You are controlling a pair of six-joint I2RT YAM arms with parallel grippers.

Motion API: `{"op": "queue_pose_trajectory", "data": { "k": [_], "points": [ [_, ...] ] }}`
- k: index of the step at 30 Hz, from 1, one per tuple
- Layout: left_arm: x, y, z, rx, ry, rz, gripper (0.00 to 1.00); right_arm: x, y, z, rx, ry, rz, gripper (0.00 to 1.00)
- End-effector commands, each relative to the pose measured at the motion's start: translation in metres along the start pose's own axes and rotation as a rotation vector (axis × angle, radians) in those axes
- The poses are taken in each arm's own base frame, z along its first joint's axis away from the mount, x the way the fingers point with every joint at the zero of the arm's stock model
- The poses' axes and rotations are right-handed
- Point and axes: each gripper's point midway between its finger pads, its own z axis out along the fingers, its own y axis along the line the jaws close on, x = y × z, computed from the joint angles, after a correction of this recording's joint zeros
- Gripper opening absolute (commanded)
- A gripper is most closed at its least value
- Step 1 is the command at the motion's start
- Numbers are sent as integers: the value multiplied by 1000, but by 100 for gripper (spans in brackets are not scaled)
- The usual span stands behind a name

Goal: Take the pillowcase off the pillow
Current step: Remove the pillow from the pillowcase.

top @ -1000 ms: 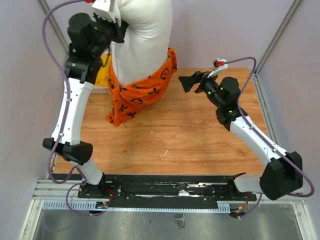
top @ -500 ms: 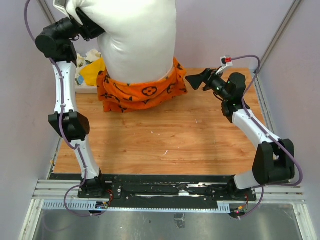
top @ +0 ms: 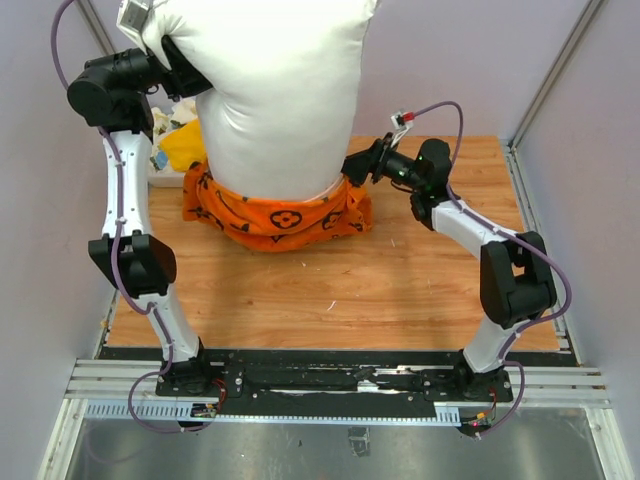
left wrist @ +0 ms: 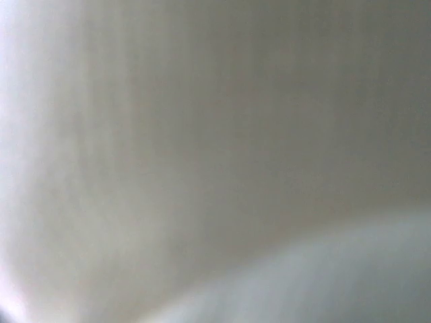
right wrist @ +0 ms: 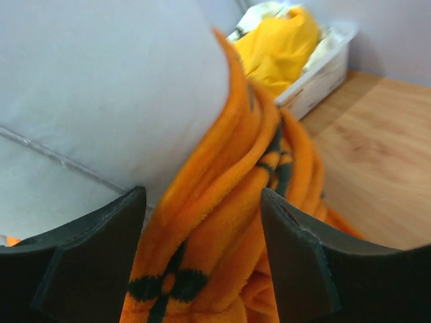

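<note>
- The right gripper (right wrist: 202,202) is held open, jaws astride the bunched pillowcase (right wrist: 222,262).
- Above it, the pillow (top: 280,90) is hung from the left gripper (top: 168,58), clamped on a corner.
- The soft, light cloth is judged best pinched at this thick rolled rim.

Fleecy orange pillowcase (top: 270,215), smooth white pillow (top: 280,90), wooden table (top: 400,290).

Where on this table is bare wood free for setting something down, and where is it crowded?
Free: the wide wood strip between the pillowcase and the black base rail, and the far right corner beyond the right arm. Crowded: far left, with the raised pillow, bin and yellow cloth.
</note>
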Motion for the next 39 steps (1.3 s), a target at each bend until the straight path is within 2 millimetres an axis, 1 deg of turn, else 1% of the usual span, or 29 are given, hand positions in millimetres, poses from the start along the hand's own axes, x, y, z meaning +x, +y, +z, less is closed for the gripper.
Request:
{"op": "queue_pose_trajectory", "data": {
  "k": [1, 2, 5, 6, 8, 9, 10, 13, 15, 17, 18, 19, 20, 22, 24, 25, 27, 28, 29, 31, 32, 33, 35, 36, 39],
  "points": [
    [-74, -34, 7, -47, -221, 157, 0, 32, 30, 5, -140, 54, -4, 63],
    [-74, -33, 6, -50, -226, 153, 0, 37, 29, 6, -144, 63, 3, 58],
    [-75, -32, 7, -46, -232, 148, 0, 48, 25, 9, -149, 86, 21, 22],
    [-76, -32, 6, -46, -232, 148, 0, 49, 23, 9, -146, 92, 27, 14],
    [-80, -32, 7, -54, -244, 155, 0, 54, 16, 7, -124, 103, 27, 4],
    [-85, -30, 6, -68, -259, 156, 0, 57, 9, 4, -96, 107, 29, 1],
    [-90, -27, 5, -89, -281, 151, 0, 60, 0, 0, -57, 110, 39, 1],
    [-112, -15, -7, -196, -395, 126, 0, 66, -36, -17, 67, 89, 94, 1],
    [-130, 0, -26, -333, -522, 78, 0, 73, -58, -28, 145, 96, 126, 1],
    [-144, 18, -52, -518, -662, 18, 0, 80, -80, -40, 277, 113, 127, 1],
    [-154, 13, -63, -582, -727, 31, 0, 84, -91, -47, 356, 133, 117, 1],
    [-159, 9, -72, -626, -778, 43, 0, 88, -100, -53, 416, 155, 105, 1],
    [-163, 5, -78, -656, -818, 49, 0, 87, -105, -57, 457, 171, 95, 1],
    [-170, -9, -85, -680, -864, 73, 0, 90, -111, -65, 518, 207, 82, 1],
    [-177, -25, -87, -683, -887, 98, 0, 86, -117, -71, 578, 223, 69, 1],
    [-179, -31, -87, -686, -886, 112, 0, 83, -118, -72, 592, 227, 67, 9],
    [-182, -40, -84, -688, -864, 140, 0, 72, -108, -69, 561, 223, 56, 50],
    [-184, -44, -83, -693, -851, 157, 0, 63, -100, -68, 542, 212, 43, 68],
    [-183, -45, -79, -704, -835, 170, 0, 53, -92, -68, 531, 191, 26, 79],
    [-184, -46, -67, -747, -803, 207, 0, 29, -75, -72, 523, 128, -18, 97],
    [-182, -43, -61, -784, -778, 225, 0, 16, -66, -74, 519, 95, -41, 99],
    [-181, -42, -51, -809, -760, 238, 0, 0, -51, -78, 506, 59, -69, 99],
    [-173, -35, -32, -871, -703, 258, 0, -23, -28, -82, 480, 6, -106, 99],
    [-171, -34, -24, -888, -687, 269, 0, -30, -16, -85, 469, -17, -121, 99],
    [-158, -16, -3, -967, -625, 294, 0, -42, 16, -90, 450, -59, -181, 99]
  ]
}}
